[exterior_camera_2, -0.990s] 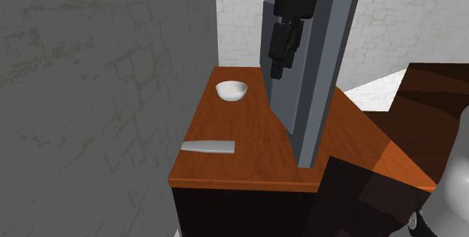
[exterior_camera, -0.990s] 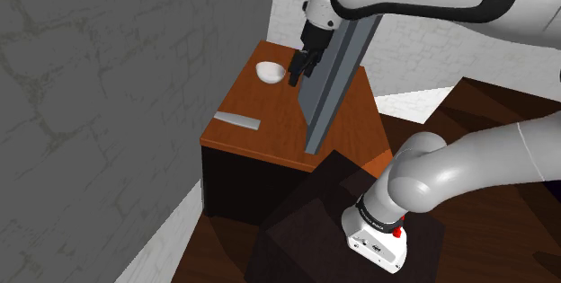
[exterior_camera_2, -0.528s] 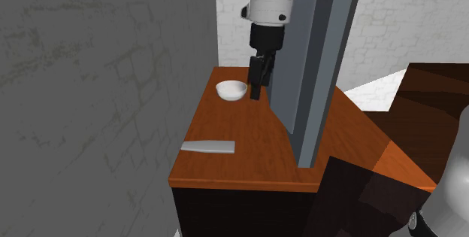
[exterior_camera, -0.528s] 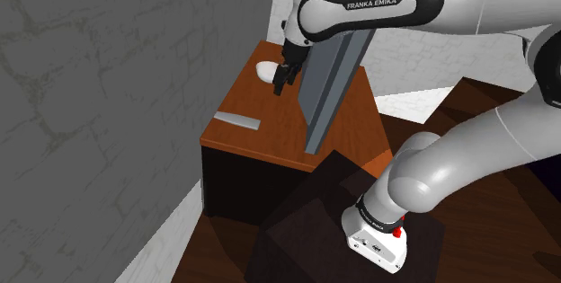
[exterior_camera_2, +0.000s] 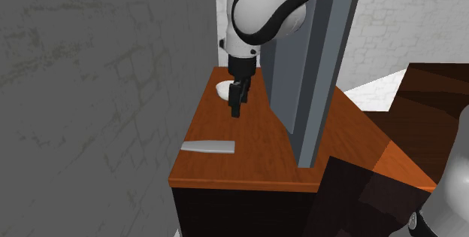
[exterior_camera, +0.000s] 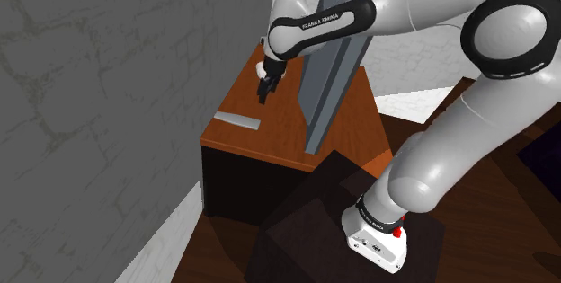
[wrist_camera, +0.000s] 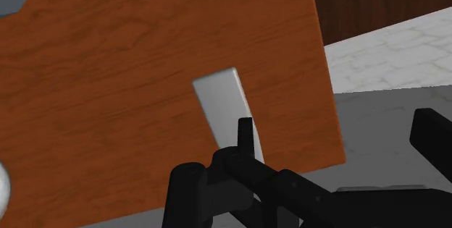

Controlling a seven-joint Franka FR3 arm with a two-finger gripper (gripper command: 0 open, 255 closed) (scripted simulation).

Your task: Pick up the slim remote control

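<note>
Fingers: the two black fingers (wrist_camera: 245, 134) are seen standing apart in the wrist view with nothing between them, so they are judged to be spread ready for a grasp.
Gripper: the gripper (exterior_camera_2: 236, 104) is pointed down and held above the table top, just beside the white bowl (exterior_camera_2: 223, 89). No contact with anything is made.
Slim remote control: the slim remote control (exterior_camera_2: 208, 147) is drawn as a flat pale-grey slab, laid flat on the wood near the front corner by the grey wall (exterior_camera: 108, 101). It is well apart from the gripper and untouched.
Table: the wooden table (exterior_camera: 270, 133) bears the remote, the bowl and a tall grey panel (exterior_camera: 328, 66) standing on edge.
Arm: the arm (exterior_camera: 405, 7) is bent round the panel, presumably so that the open side of the table can be reached.
Step judged: approach. A move towards the remote and a descent are yet to be made.
</note>
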